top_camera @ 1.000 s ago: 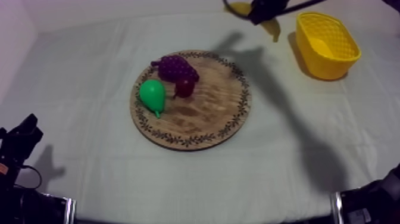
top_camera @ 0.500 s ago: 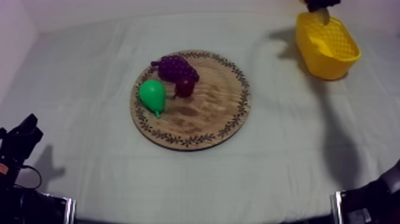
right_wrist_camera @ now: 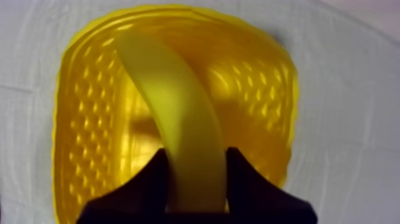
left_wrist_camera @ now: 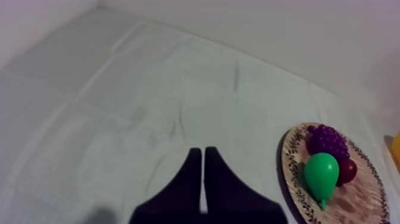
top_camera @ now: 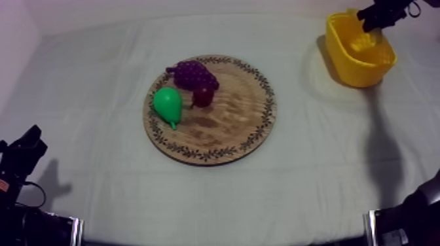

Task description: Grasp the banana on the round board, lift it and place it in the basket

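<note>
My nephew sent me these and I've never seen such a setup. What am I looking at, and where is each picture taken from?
These are two robot arms working over a grey-white cloth. One picture looks down from a camera above. The other two come from cameras riding on each arm's wrist. On the cloth lies a round wooden board with a patterned rim. It bears a green toy pear, a purple bunch of grapes and a small red fruit. The right gripper hangs over the yellow mesh basket, its two black fingers shut on a yellow toy banana. The left gripper sits low at its own side, shut on nothing.
</note>
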